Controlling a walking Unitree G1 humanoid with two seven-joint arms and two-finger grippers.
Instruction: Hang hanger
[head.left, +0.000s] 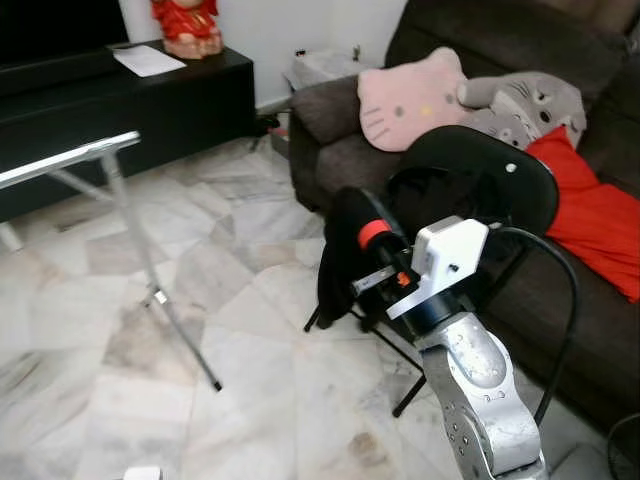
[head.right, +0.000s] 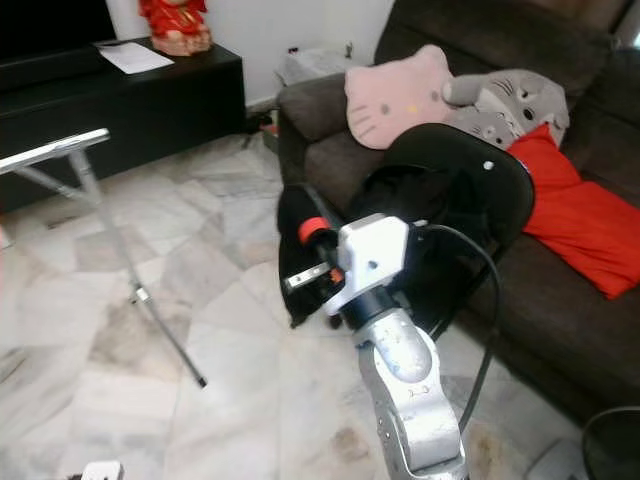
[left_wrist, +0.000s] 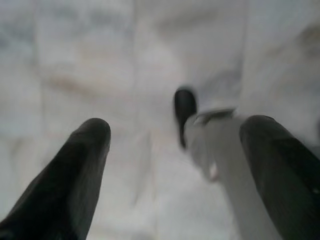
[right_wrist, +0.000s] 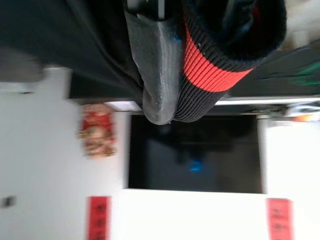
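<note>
While the right gripper is raised in front of the black chair, its fingers are clamped on a dark garment with a red-and-black ribbed cuff; I cannot make out the hanger itself. The garment droops just beside the chair's front. The metal drying rack stands well apart from the chair, on the robot's left, its bar running roughly level. The left gripper hangs over marble floor, fingers apart. Beyond the chair lies a sofa with cushions.
</note>
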